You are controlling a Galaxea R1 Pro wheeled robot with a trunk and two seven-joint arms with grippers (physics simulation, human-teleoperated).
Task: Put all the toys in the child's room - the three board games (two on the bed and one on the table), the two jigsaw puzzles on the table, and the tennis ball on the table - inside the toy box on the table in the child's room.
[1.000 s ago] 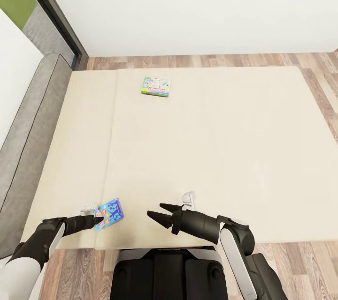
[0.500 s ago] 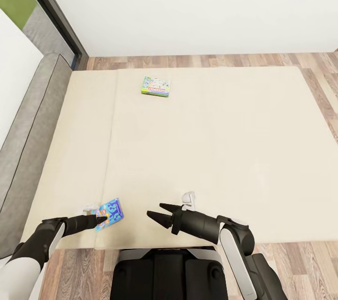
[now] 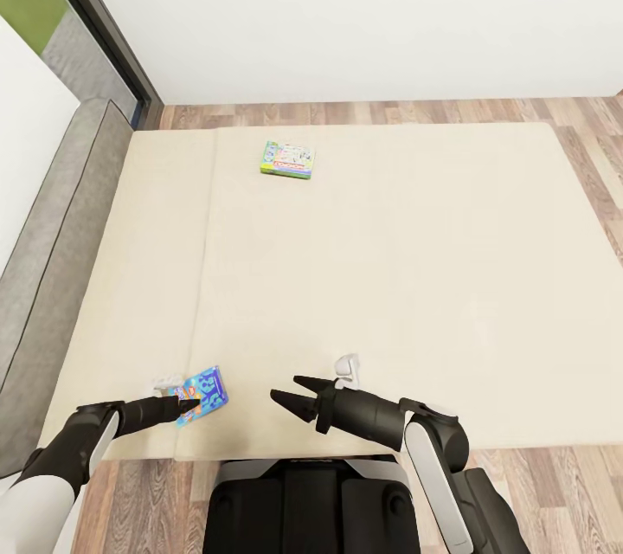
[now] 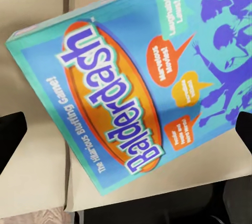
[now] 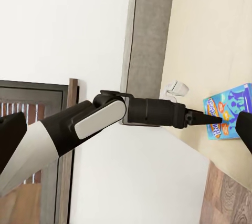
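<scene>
two board games lie on the bed (image 3: pixel 389 277): the left gripper (image 3: pixel 183 403) reaches the blue balderdash box (image 3: pixel 201 395) at the near edge, the other game box (image 3: pixel 288 158) lies far off. left wrist: fingers apart astride the box, seemingly not gripping; closing comes next. right gripper (image 3: pixel 288 392) idle, open.

Far corner of the blue game box (image 4: pixel 131 92) cut off by the left wrist picture's edge, along with part of the purple figures printed on it. From the head camera, near edge of that box hidden under the tips of the left claw (image 3: pixel 183 402); contact between claw and box impossible to judge. Print on the second game box (image 3: pixel 288 159), well beyond both claws on the bed (image 3: pixel 389 260), too small to read. Left claw's finger spread not clear from the right wrist picture either. Right claw (image 3: pixel 290 393) fingertips seen only as dark corners in its own picture.
</scene>
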